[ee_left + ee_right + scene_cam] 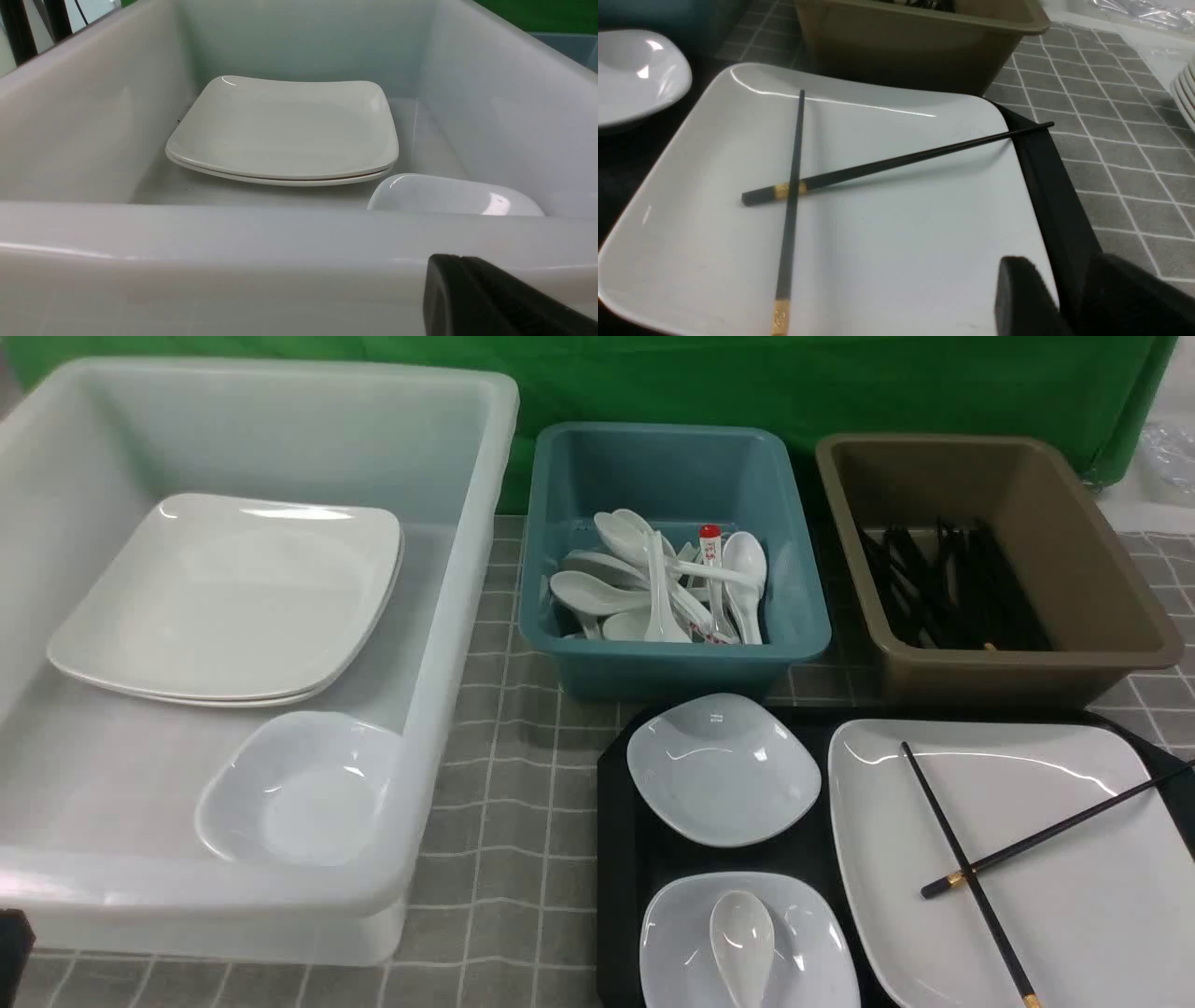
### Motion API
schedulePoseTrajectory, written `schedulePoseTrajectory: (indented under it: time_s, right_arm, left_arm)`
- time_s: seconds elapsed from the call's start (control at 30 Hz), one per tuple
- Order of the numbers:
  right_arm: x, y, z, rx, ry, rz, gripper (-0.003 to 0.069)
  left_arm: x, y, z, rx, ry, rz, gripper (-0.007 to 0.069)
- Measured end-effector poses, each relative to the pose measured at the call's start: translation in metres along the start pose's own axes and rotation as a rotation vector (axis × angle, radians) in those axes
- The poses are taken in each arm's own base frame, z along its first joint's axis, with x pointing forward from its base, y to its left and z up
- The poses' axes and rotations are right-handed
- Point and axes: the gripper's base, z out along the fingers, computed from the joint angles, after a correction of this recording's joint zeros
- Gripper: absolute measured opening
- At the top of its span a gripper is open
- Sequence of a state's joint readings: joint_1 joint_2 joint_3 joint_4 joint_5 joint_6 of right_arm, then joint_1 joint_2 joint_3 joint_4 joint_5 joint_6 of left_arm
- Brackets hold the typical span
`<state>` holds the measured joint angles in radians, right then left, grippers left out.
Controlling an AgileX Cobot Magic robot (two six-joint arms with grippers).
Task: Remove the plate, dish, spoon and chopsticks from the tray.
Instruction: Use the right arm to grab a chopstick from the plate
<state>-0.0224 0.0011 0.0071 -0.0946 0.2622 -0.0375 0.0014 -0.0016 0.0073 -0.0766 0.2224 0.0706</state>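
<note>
Only the left pincer's tip shows from the front, with the full tray (616,821). Left pincer (462,284), shut and empty, sits just outside the white tub (233,233). Right pincer (1064,280), jaws apart and empty, hangs at the rim of the plate (901,242); I think tipping it could roll the crossed chopsticks (791,189) off.

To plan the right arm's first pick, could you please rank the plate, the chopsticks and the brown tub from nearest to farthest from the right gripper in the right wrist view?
1. plate: its edge lies just beside the right gripper.
2. chopsticks: crossed on the plate, farther in.
3. brown tub: beyond the plate's far edge.
</note>
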Motion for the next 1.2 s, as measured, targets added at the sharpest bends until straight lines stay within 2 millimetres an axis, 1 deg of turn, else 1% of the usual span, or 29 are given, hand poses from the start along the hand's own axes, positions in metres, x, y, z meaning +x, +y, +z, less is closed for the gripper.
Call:
schedulePoseTrajectory:
  time_s: [0.57, 0.7, 0.83, 0.9, 0.93, 1.0, 1.03, 1.07, 1.1, 1.2]
  right_arm:
    - [0.0, 0.0, 0.0, 0.0, 0.0, 0.0, 0.0238]
    - [0.0, 0.0, 0.0, 0.0, 0.0, 0.0, 0.0238]
    - [0.0, 0.0, 0.0, 0.0, 0.0, 0.0, 0.0238]
    - [0.0, 0.0, 0.0, 0.0, 0.0, 0.0, 0.0238]
    - [0.0, 0.0, 0.0, 0.0, 0.0, 0.0, 0.0238]
    - [0.0, 0.0, 0.0, 0.0, 0.0, 0.0, 0.0238]
    - [0.0, 0.0, 0.0, 0.0, 0.0, 0.0, 0.0238]
    - [0.0, 0.0, 0.0, 0.0, 0.0, 0.0, 0.0238]
    - [0.0, 0.0, 0.0, 0.0, 0.0, 0.0, 0.0238]
    - [0.0, 0.0, 0.0, 0.0, 0.0, 0.0, 0.0238]
  left_arm:
    - [0.0, 0.0, 0.0, -0.002, -0.001, 0.012, 0.0002]
    - [-0.004, 0.001, 0.0, -0.007, -0.042, 0.026, 0.0002]
    - [-0.014, 0.001, -0.001, 0.001, -0.154, -0.103, 0.0002]
    - [-0.016, 0.001, -0.001, 0.01, -0.175, -0.183, 0.0003]
    - [-0.016, 0.001, -0.001, 0.011, -0.177, -0.194, 0.0003]
    - [-0.018, 0.001, -0.002, 0.03, -0.193, -0.372, 0.0003]
    - [-0.018, 0.001, -0.002, 0.032, -0.195, -0.398, 0.0003]
    - [-0.019, 0.001, -0.002, 0.038, -0.21, -0.463, 0.0003]
    - [-0.021, 0.002, -0.002, 0.039, -0.227, -0.498, 0.0003]
    - [-0.023, 0.003, -0.003, 0.038, -0.257, -0.518, 0.0003]
